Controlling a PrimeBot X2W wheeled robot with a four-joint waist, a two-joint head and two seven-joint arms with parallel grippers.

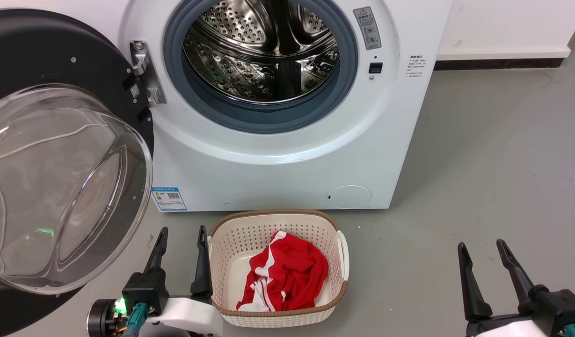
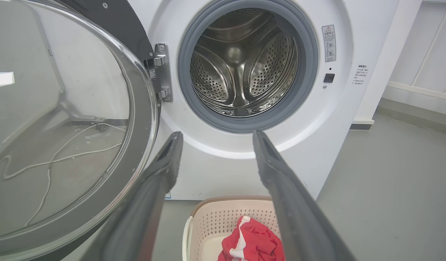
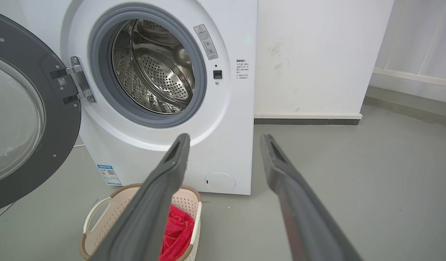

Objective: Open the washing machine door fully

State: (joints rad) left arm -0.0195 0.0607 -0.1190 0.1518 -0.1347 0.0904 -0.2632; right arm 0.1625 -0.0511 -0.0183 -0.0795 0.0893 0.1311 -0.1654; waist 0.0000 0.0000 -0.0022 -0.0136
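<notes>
**Head view.** Large round glossy black washing machine door point(image 1: 62, 178) with bulging clear glass bowl, swung out at 9 o'clock, inner face toward camera. Hung on metal hinge point(image 1: 147, 75) at 9 o'clock of grey-ringed steel drum mouth point(image 1: 261, 61). Left pincer point(image 1: 183, 231) at 7 o'clock, spread wide, empty, between door and cream perforated plastic basket point(image 1: 231, 248) holding red-and-white garment point(image 1: 287, 276). Right pincer point(image 1: 481, 244) at 4 o'clock, spread, empty, well apart from machine.

**Left wrist view.** Door at 9 o'clock, glass bowl near left finger; contact not discernible. Judged: door well past halfway, possibly at its limit. If swing remains: press finger's outer side on black rim, not glass; follow arc about hinge; go slow, stop at resistance; stay clear of basket.

**Right wrist view.** Door at 9 o'clock, standing wide of machine front, drum mouth fully exposed. Right pincer parted, nothing between fingers; best left parked.
</notes>
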